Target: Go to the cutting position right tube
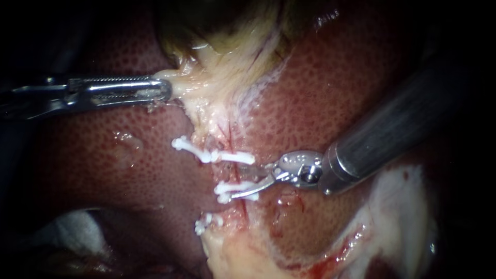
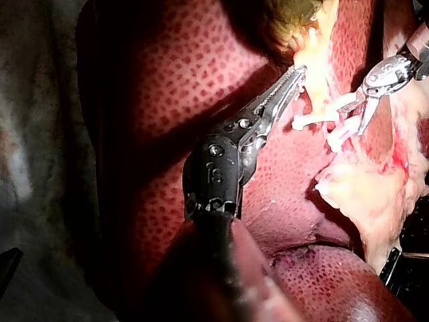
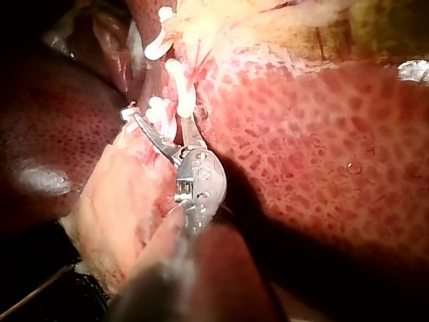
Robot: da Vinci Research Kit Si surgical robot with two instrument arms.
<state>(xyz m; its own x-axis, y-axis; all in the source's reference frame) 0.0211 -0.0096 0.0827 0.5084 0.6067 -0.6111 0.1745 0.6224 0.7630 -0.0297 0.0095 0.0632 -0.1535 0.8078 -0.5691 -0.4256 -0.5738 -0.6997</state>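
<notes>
Two blades of the right instrument [image 1: 245, 182] stand spread at the tube [image 1: 238, 175], between two white clips [image 1: 214, 155] on the liver [image 1: 320, 103]. Farther back, the left instrument [image 1: 164, 90] has its jaws clamped on pale tissue [image 1: 206, 77] below the gallbladder [image 1: 222, 20].

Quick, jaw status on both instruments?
Left instrument: shut on pale tissue.
Right instrument: open, at the white clips.

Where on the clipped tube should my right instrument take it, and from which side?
Probably the bare stretch of tube between the upper clip and middle clip, approached from the right instrument's own side: both clips lie crosswise, leaving that gap facing its open blades.
</notes>
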